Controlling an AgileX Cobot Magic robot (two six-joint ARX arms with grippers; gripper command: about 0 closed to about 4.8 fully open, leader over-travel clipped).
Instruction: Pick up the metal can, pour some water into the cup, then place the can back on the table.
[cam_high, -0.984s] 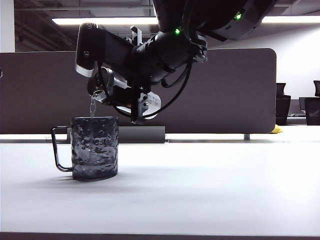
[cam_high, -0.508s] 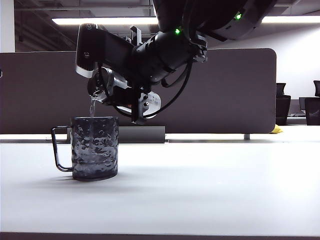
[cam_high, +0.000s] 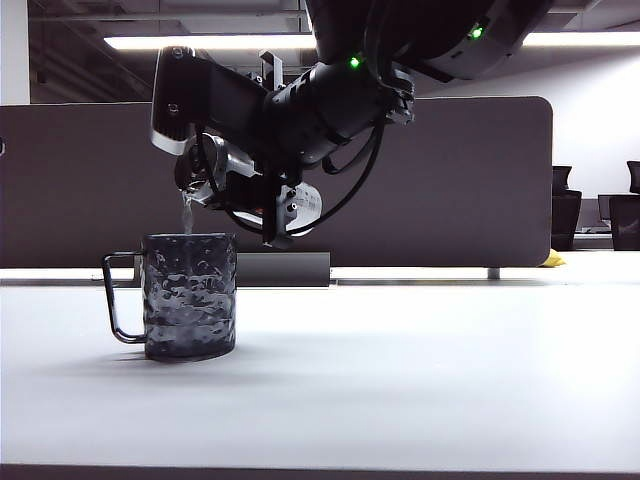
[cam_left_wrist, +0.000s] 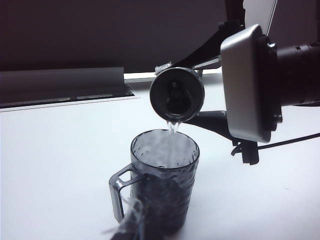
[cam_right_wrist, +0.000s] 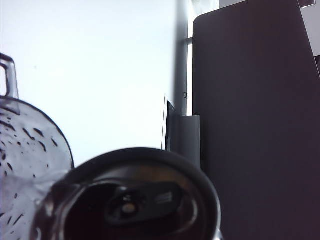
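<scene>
The metal can (cam_high: 300, 207) hangs tipped over above the cup (cam_high: 190, 295), with my right gripper (cam_high: 245, 185) shut around its body. A thin stream of water (cam_high: 184, 212) falls from the can's mouth into the dark dimpled mug, which stands on the white table (cam_high: 420, 380) with its handle to the left. In the left wrist view the can's open top (cam_left_wrist: 177, 95) faces the camera and the water (cam_left_wrist: 173, 129) drops into the cup (cam_left_wrist: 165, 185). The right wrist view shows the can's lid (cam_right_wrist: 135, 200) close up beside the cup (cam_right_wrist: 25, 165). Only a dark blur at the frame's edge shows of my left gripper.
A dark grey partition panel (cam_high: 450, 180) runs along the back of the table. A low dark block (cam_high: 285, 268) sits behind the cup. A small yellow object (cam_high: 553, 260) lies at the far right, with dark chairs beyond it.
</scene>
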